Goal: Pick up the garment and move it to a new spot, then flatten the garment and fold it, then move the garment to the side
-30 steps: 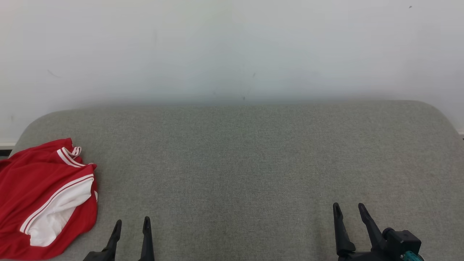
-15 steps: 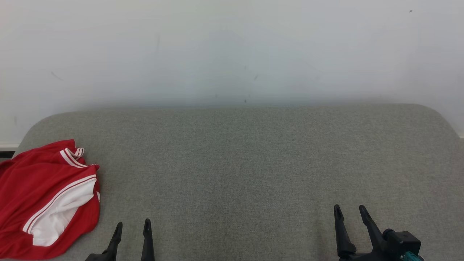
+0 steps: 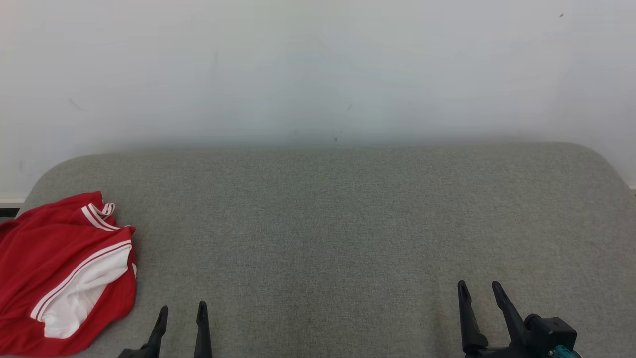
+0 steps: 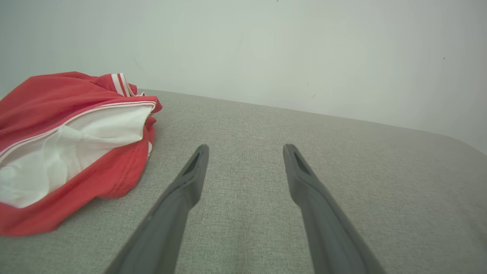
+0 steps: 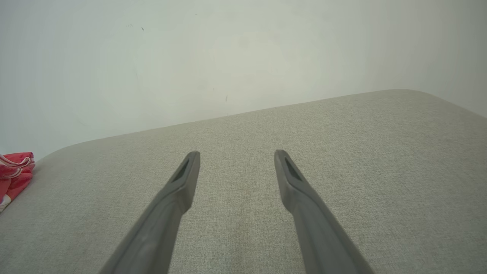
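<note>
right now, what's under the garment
The garment lies crumpled on the grey cushion, which shows along its right edge. Its white inside shows through an opening. Anything beneath the cloth is covered and cannot be seen.

The head camera has tipped up a touch over the last second. The grey cushion, the red-and-white garment at its left end and the wall beyond now sit slightly lower in the head view. At the near edge, the left gripper shows marginally less of its fingers.
</note>
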`<state>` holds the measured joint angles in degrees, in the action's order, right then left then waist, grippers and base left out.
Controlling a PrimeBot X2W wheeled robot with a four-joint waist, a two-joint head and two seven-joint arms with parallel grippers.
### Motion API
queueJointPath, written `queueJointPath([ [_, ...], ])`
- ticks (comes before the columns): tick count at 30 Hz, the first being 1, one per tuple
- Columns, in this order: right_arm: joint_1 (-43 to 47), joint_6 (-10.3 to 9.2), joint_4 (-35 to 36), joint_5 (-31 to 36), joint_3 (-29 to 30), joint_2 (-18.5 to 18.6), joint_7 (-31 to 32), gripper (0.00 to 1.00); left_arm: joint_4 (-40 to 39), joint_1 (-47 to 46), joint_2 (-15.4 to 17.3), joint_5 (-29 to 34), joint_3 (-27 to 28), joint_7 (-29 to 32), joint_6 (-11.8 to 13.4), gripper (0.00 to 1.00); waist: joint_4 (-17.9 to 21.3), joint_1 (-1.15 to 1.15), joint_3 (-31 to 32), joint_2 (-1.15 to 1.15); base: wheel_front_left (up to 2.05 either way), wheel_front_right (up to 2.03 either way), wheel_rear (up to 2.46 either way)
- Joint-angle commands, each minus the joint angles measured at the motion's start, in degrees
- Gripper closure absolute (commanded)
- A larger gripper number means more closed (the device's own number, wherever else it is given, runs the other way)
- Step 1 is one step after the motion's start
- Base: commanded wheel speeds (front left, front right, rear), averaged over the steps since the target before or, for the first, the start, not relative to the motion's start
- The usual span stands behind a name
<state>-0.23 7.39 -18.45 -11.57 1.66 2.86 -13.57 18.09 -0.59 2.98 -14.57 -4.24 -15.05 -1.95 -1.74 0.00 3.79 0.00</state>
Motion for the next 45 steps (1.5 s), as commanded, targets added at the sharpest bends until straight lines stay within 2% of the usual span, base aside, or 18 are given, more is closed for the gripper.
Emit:
queueJointPath([
  [1, 0.51, 0.20, 0.17, -0.38, 0.03, 0.03, -0.09, 0.00, 0.17, 0.50, -0.11, -0.22, 0.11, -0.20, -0.03, 0.00, 0.00, 0.00, -0.04, 0.00, 0.00, 0.00, 0.00],
  [11, 0.55, 0.20, 0.10, -0.38, 0.38, 0.04, -0.37, 0.00, 0.52, -0.18, -0.12, 0.26, 0.04, -0.20, -0.20, 0.00, -0.46, 0.00, -0.17, 0.00, 0.00, 0.00, 0.00],
  [17, 0.59, 0.20, -0.03, -0.47, 0.27, 0.02, -0.39, 0.00, 0.67, -0.63, -0.12, 0.60, 0.17, -0.20, -0.09, 0.00, -2.72, 0.00, -0.01, 0.00, 0.00, 0.00, 0.00],
  [36, 0.15, 0.19, -1.40, -3.08, -1.82, 0.01, -1.35, 0.00, 0.66, -0.74, 2.16, 1.47, 1.62, -0.20, 0.54, 0.00, -22.83, 0.00, 0.11, 0.00, 0.00, 0.00, 0.00],
  [45, -2.17, 0.19, -2.22, -3.13, -4.60, 0.03, -1.53, 0.00, -1.17, 0.58, 2.35, 0.31, 3.42, -0.20, 1.85, 0.00, -26.65, 0.00, -1.44, 0.00, 0.00, 0.00, 0.00],
])
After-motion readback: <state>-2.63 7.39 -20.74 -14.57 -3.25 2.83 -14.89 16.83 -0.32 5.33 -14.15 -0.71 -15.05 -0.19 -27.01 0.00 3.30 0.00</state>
